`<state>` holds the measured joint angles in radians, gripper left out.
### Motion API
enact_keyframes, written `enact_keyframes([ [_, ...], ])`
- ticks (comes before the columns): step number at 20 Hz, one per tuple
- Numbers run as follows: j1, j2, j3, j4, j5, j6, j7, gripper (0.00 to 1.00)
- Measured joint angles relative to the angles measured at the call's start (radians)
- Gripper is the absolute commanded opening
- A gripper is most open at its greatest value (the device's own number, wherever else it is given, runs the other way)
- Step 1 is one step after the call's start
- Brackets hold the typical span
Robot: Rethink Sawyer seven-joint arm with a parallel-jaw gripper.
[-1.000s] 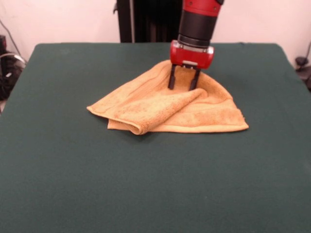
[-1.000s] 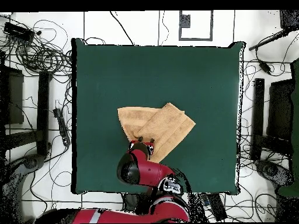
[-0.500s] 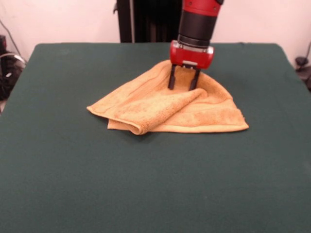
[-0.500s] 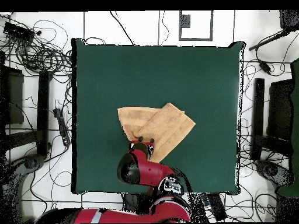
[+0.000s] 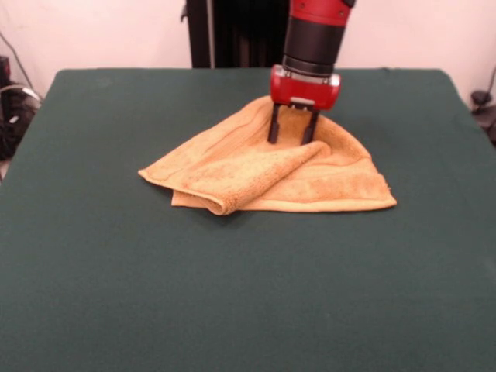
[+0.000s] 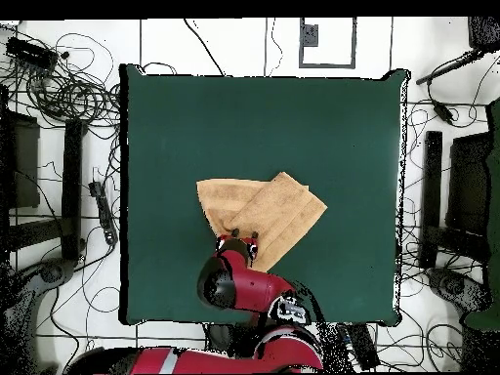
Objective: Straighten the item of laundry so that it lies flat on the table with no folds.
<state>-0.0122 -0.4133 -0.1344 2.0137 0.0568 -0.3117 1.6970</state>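
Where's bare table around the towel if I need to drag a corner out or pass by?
Bare green table borders the folded towel on every side: widest between its front hem and the camera-side edge, with broad strips left and right. It is crowded only at the towel's far edge, where the open gripper stands with its fingers down on the cloth.

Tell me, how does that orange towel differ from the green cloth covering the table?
The towel is yellow-orange and looks fluffy; the table cover is dark green and plain. The towel is small and takes up only a patch near the middle; the green cloth spans the whole table. The towel is folded over itself, with the gripper down on it; the green cloth lies flat. Both are fabric.
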Motion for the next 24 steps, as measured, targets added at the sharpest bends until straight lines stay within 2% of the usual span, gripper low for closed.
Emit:
enact_keyframes([
  [24, 0.018, 0.002, -0.014, -0.008, -0.004, 0.013, 0.0, 1.0],
])
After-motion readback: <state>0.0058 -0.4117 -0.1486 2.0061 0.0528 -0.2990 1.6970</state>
